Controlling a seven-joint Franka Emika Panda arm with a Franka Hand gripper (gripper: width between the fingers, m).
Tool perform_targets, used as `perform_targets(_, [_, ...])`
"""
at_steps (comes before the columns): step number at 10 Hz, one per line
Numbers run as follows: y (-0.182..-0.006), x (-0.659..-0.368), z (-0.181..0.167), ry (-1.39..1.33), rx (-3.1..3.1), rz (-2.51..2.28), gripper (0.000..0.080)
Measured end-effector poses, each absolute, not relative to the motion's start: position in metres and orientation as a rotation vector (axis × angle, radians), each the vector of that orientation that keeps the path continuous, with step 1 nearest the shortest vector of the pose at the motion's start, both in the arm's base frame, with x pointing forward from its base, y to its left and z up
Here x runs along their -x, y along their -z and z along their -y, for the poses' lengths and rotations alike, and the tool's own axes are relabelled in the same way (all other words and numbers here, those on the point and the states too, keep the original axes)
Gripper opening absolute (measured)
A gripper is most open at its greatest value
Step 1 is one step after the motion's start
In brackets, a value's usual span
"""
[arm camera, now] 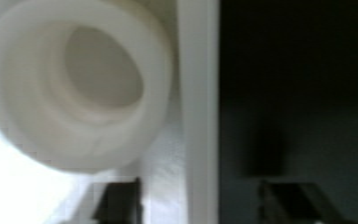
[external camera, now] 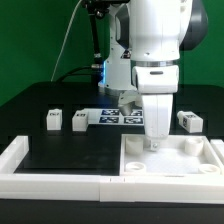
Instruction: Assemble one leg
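Hand (external camera: 155, 143): it grips nothing.
Socket (arm camera: 78, 85): just beside our hand, in the panel (external camera: 168, 160).
Loose legs (external camera: 66, 120): well aside on the table (external camera: 70, 150).

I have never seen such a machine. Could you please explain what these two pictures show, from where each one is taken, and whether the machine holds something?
The white machine is a robot arm that ends in two fingers. The exterior view comes from a camera standing off the arm; the wrist view comes from a camera on the wrist, looking down past the fingers.

On the black table lie three small white legs, the flat marker board and a large white square panel. The arm is lowered over this panel, and the wrist view shows one of its round sockets very close. The fingers hold nothing.
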State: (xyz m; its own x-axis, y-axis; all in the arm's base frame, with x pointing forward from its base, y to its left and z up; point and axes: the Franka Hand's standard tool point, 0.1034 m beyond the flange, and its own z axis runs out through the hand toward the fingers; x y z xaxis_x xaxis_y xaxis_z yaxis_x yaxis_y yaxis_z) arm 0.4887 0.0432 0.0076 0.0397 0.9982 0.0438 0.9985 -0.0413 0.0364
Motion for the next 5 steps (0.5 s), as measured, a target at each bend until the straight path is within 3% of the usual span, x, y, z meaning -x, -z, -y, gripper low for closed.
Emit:
perform_targets(1, [-0.0076,-0.4886,-0.0430,0.089,2.263,2.172,0.0360])
perform_targets(2, [-0.0075,-0.4886,-0.0428,0.089,2.263,2.171,0.0543])
perform_targets(3, [-0.0075,-0.4886,-0.0426,0.089,2.263,2.171,0.0616])
perform_targets(5, [-0.0075,-0.4886,-0.0425,0.089,2.264,2.170,0.0643])
